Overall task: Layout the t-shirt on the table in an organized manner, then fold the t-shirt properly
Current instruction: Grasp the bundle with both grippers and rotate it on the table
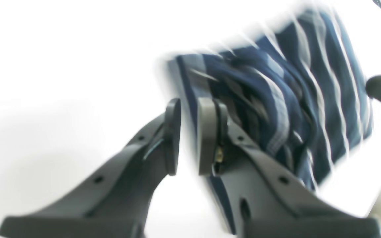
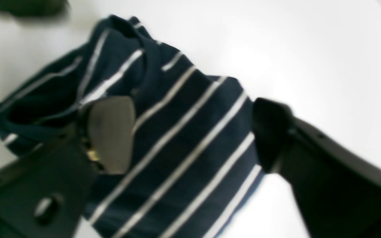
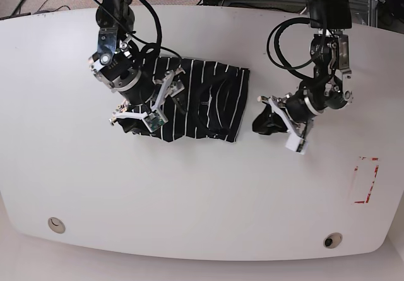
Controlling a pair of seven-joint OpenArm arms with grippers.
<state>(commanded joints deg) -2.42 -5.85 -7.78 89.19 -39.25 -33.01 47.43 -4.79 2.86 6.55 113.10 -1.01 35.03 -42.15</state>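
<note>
The t-shirt (image 3: 196, 101), dark with thin white stripes, lies bunched in a rough rectangle on the white table (image 3: 202, 211). My right gripper (image 3: 148, 101) is open over its left part. In the right wrist view its fingers straddle the striped fabric (image 2: 190, 109) with the gripper (image 2: 190, 135) spread wide. My left gripper (image 3: 255, 124) is at the shirt's right edge. In the blurred left wrist view the gripper (image 1: 189, 135) has its jaws only a narrow gap apart. The shirt's edge (image 1: 190, 99) shows in that gap. I cannot tell whether it is pinched.
A small red rectangular outline (image 3: 366, 180) marks the table at the right. Two round holes (image 3: 55, 224) (image 3: 332, 239) sit near the front edge. Cables hang from both arms at the back.
</note>
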